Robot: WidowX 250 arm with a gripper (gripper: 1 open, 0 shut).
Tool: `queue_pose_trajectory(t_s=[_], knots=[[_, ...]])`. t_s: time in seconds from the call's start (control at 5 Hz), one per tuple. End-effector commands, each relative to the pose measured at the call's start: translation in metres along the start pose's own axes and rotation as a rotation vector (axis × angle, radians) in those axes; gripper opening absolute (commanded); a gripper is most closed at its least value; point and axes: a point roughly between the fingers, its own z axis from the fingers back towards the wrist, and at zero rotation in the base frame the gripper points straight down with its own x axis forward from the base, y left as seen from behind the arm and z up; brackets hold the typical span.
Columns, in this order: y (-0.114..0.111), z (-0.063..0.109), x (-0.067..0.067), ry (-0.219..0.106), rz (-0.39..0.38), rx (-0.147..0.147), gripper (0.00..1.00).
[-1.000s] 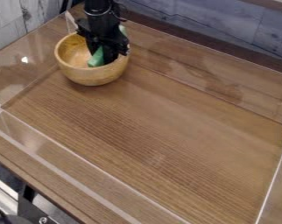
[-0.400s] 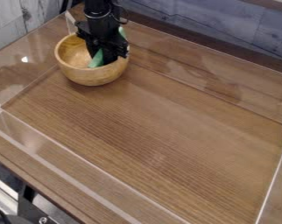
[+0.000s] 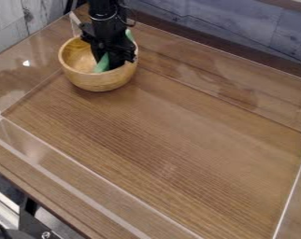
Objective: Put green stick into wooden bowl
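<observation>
The wooden bowl (image 3: 97,79) is standing upright on the brown desk (image 3: 179,140), near its far left part. The black fingers (image 3: 112,54) reach down into the bowl from above, and they are clenched on the green stick (image 3: 103,63). The stick is tilted inside the bowl, between its walls; whether its lower end touches the bottom, I cannot tell
</observation>
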Motion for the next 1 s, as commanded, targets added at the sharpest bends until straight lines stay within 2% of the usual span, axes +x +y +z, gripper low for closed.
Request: queue_pose_trajectory(t_s=[0.0, 0.8], knots=[[0.008, 0.014, 0.009, -0.033, 0.018, 0.011, 1.00], [0.012, 0.038, 0.014, -0.035, 0.075, -0.008, 1.00]])
